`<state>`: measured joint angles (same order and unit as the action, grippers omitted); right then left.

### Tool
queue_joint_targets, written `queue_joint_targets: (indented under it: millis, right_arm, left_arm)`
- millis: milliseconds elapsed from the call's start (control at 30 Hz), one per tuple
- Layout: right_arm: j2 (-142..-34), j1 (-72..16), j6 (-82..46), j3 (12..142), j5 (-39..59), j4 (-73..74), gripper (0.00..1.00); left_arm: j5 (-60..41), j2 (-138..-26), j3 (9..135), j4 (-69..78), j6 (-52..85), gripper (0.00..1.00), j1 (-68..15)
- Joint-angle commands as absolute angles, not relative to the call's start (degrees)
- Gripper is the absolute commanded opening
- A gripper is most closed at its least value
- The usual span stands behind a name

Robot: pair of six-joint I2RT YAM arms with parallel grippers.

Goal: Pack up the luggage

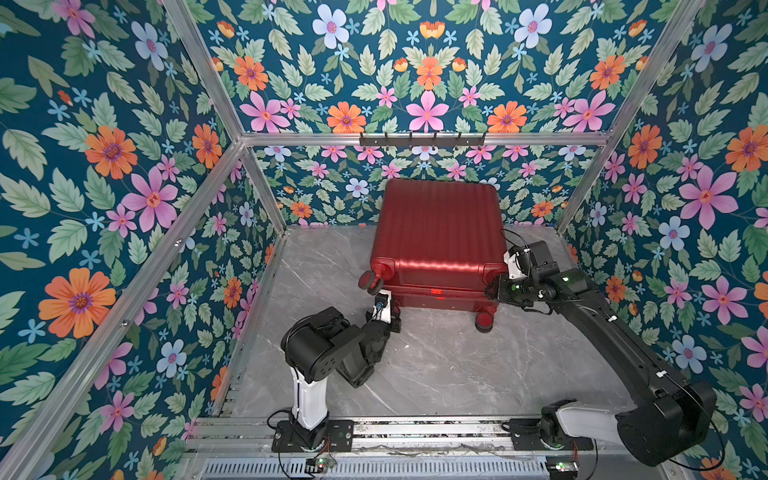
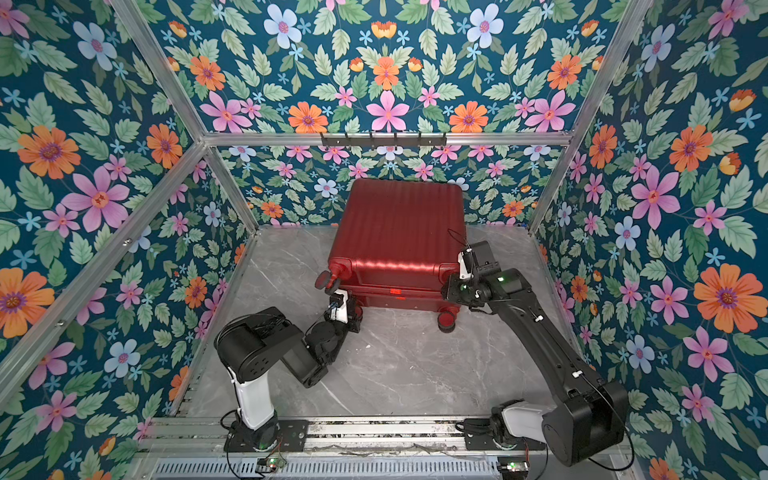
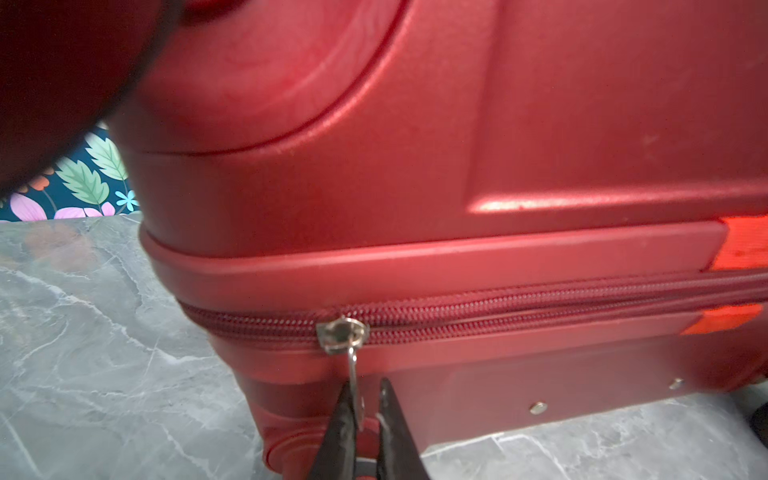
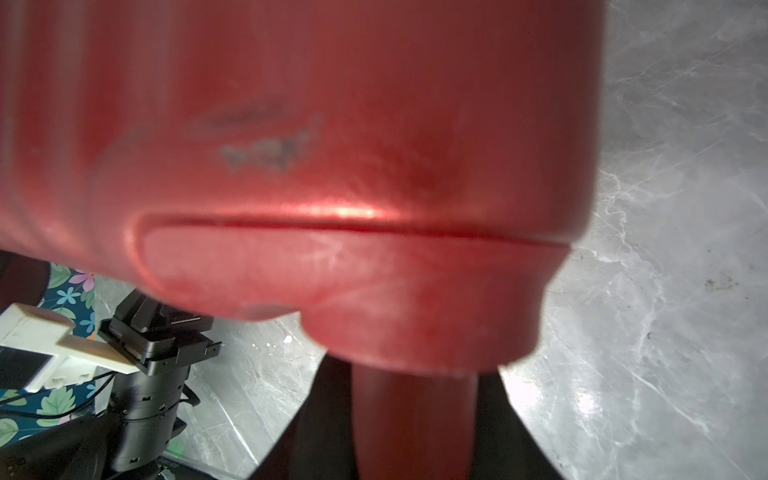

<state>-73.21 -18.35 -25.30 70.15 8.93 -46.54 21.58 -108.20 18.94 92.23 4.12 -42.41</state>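
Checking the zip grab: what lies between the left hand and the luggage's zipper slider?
In the left wrist view, only the metal pull tab, hanging from the zipper slider on the luggage down between the left hand's fingers.

Right wrist view: dark-red ribbed hard-shell suitcase (image 4: 332,145) blurred throughout; right gripper (image 4: 413,386) cut off by frame edge, blurred, grip indeterminate.

luggage (image 1: 436,232): dark red, ribbed | zip pull (image 3: 353,370): silver | tabletop (image 1: 436,374): grey marble veining | walls (image 1: 104,166): teal floral print
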Motion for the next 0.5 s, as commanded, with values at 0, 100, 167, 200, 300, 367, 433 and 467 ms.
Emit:
queue_joint_targets:
  millis: [0, 100, 167, 200, 300, 367, 433, 467]
  right_arm:
    - [-72.7, -18.6, -20.9, 70.7, 11.4, -44.7, 0.00]
    - [-72.8, -18.6, -21.0, 70.7, 11.4, -44.9, 0.00]
    - [-72.8, -18.5, -21.0, 70.6, 11.4, -44.9, 0.00]
    - [-72.9, -18.6, -21.0, 70.7, 11.4, -45.0, 0.00]
    - [-72.8, -18.6, -21.0, 70.7, 11.4, -45.0, 0.00]
    - [-72.7, -18.6, -21.1, 70.6, 11.3, -45.1, 0.00]
    - [-72.8, -18.6, -21.1, 70.7, 11.3, -45.1, 0.00]
    - [-72.8, -18.6, -21.1, 70.6, 11.3, -45.1, 0.00]
  left_arm:
    - [22.9, -108.2, 19.5, 96.2, 5.4, 0.17, -41.8]
    - [22.7, -108.5, 19.9, 96.2, 5.6, 0.18, -41.6]
    - [22.6, -108.6, 20.2, 96.2, 5.6, 0.18, -41.4]
    - [22.5, -108.6, 20.4, 96.2, 5.4, 0.18, -41.4]
    - [22.2, -108.6, 20.8, 96.2, 4.9, 0.17, -41.3]
    - [21.6, -108.6, 21.1, 96.2, 4.5, 0.15, -41.3]
    - [21.1, -108.4, 21.3, 96.2, 4.2, 0.12, -41.3]
    - [20.9, -108.4, 21.3, 96.2, 4.1, 0.11, -41.2]
